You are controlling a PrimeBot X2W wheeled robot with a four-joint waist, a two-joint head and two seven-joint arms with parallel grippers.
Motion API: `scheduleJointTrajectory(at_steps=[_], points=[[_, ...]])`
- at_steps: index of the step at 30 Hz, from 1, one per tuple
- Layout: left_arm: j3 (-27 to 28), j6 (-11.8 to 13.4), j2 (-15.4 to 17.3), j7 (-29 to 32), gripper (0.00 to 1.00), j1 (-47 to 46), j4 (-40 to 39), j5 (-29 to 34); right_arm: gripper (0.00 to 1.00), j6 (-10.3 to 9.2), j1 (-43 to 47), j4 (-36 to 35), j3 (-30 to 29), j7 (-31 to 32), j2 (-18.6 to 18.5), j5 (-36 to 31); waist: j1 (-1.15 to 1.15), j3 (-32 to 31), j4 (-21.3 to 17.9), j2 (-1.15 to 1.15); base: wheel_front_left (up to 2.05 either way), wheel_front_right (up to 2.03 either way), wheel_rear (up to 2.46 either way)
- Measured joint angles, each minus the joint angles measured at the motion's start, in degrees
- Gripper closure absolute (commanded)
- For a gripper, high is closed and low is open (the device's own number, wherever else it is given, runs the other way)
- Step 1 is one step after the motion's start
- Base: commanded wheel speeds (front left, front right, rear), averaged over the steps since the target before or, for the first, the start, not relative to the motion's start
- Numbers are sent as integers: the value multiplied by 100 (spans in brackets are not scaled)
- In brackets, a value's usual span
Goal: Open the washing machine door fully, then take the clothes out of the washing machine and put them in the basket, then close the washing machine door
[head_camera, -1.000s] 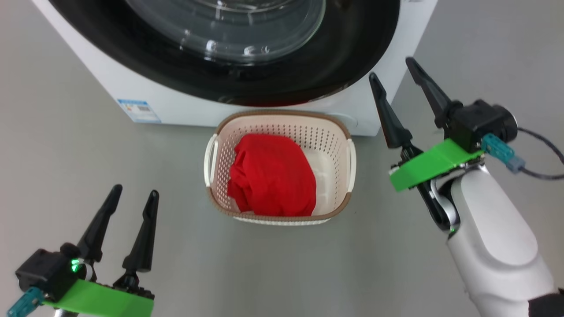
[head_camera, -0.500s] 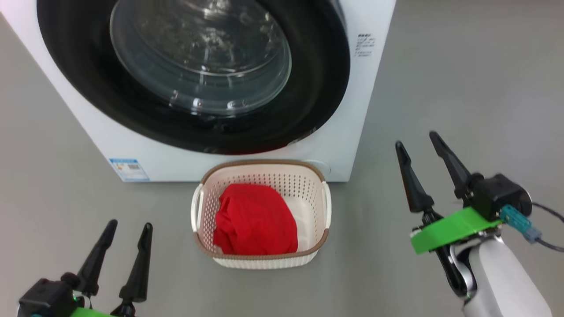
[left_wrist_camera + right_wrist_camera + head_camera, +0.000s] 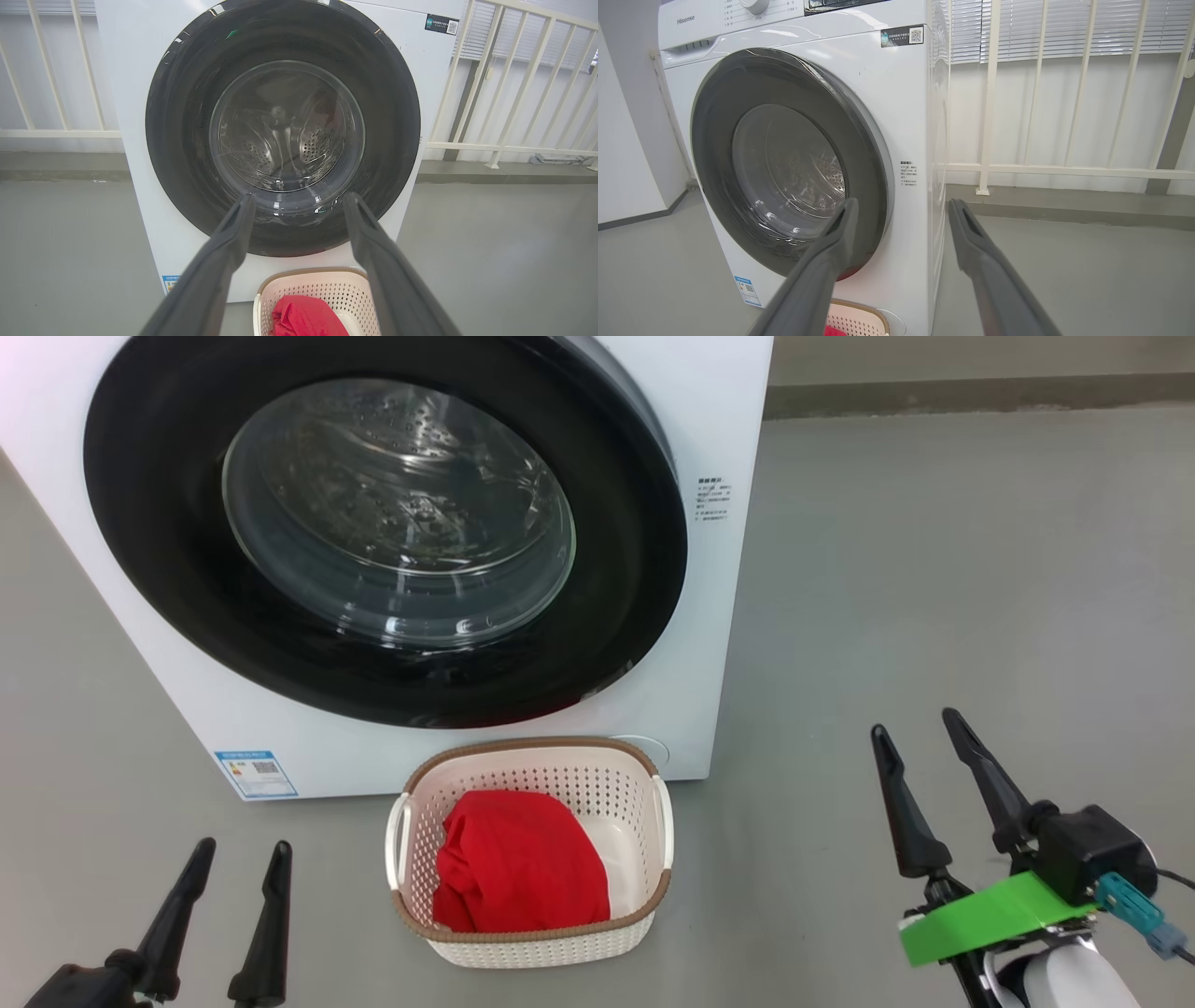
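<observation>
The white washing machine (image 3: pixel 719 616) stands ahead with its round black-rimmed door (image 3: pixel 644 560) lying shut against the front; the steel drum shows through the glass. On the floor just before it sits the cream basket (image 3: pixel 644 784) with the red clothes (image 3: pixel 518 877) inside. My left gripper (image 3: pixel 238 849) is open at the lower left, left of the basket. Well to the right of the basket, my right gripper (image 3: pixel 920 723) is open and empty above the floor. The left wrist view faces the door (image 3: pixel 392 121) and the basket (image 3: pixel 345 284).
Grey floor spreads around the machine, with wide room to the right. A white railing (image 3: pixel 990 116) runs along the wall behind and beside the machine. A blue label (image 3: pixel 255 773) sits low on the machine's front.
The head camera has tilted up, so machine and basket sit lower in view. My right gripper has drawn back from the machine's corner, towards the lower right. Both stay open.
</observation>
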Motion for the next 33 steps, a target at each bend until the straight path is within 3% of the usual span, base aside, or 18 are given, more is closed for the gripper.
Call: scheduleJointTrajectory(at_steps=[25, 26, 33], points=[[193, 0, -89, 1, 0, 231, -46, 291, 0, 0, 510, -246, -175, 0, 29, 66, 0, -251, -21, 0, 0, 0, 0], [224, 0, -88, 1, 100, 232, -102, 420, 100, 0, 510, -246, -175, 0, 29, 66, 0, -249, -20, 0, 0, 0, 0], [85, 8, -403, 89, 100, 370, 354, 327, 100, 0, 846, 230, -122, 47, 119, 88, 0, -244, -19, 0, 0, 0, 0]])
